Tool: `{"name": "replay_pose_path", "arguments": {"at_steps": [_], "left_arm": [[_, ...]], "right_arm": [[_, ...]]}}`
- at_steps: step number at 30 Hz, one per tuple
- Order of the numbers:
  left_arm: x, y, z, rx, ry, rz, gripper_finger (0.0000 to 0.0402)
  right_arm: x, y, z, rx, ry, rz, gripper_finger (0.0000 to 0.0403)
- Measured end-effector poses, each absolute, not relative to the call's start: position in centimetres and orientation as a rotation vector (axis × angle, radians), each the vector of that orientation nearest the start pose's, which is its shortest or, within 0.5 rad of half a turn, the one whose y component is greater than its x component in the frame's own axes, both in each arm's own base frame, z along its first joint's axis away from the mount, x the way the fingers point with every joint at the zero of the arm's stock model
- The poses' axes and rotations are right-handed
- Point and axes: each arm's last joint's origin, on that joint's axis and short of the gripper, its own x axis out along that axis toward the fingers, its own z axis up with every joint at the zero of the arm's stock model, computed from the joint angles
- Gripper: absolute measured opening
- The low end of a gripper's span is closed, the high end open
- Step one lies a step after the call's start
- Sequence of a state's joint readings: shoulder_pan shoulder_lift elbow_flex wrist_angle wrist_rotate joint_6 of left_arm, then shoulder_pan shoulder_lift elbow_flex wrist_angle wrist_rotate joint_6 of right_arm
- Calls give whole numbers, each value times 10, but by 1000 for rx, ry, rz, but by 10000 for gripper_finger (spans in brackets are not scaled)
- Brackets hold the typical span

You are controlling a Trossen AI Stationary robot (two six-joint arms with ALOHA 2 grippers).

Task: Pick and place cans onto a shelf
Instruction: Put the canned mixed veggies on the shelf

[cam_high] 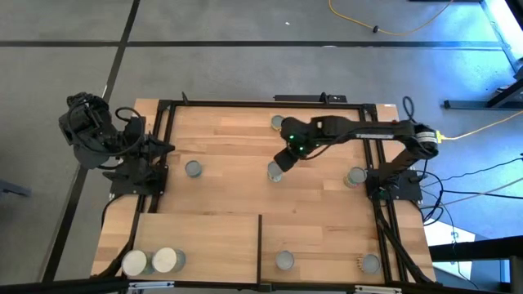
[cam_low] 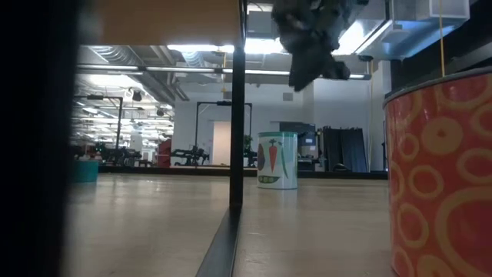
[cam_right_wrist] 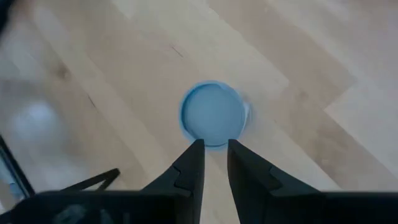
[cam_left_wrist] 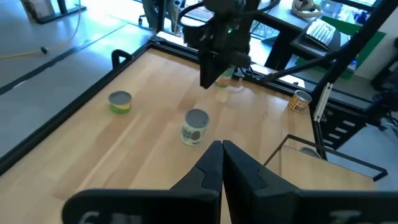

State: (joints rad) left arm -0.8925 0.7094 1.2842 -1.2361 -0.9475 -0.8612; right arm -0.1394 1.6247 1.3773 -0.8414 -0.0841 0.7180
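Target can (cam_high: 274,171) upright on desk (cam_high: 229,147) mid-frame, high view, clear of the shelf (cam_high: 204,237) at lower left. Right claw (cam_high: 280,162) directly above it, fingers apart, not gripping. Left claw (cam_left_wrist: 222,149) closed, empty, parked at left edge.

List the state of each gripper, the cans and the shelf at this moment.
Left gripper: shut, empty, parked at the table's left edge.
Right gripper: open, above the middle can, not gripping it.
Middle can: upright on the tabletop, not yet moved.
Other loose cans: upright on the tabletop.
Two wide cans: upright on the shelf, side by side.
Shelf: raised above the table, mostly bare.
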Motion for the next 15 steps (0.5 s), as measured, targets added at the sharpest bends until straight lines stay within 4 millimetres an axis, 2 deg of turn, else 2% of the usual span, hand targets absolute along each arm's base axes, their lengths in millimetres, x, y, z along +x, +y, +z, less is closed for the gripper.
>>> {"name": "replay_pose_path", "arguments": {"at_steps": [7,15], "left_arm": [[56,-32,407,-329,356,194,0],[56,-32,407,-329,356,194,0]], "right_arm": [[343,-46,253,750,1096,-460,72],[351,-48,233,679,1148,-490,72]]}}
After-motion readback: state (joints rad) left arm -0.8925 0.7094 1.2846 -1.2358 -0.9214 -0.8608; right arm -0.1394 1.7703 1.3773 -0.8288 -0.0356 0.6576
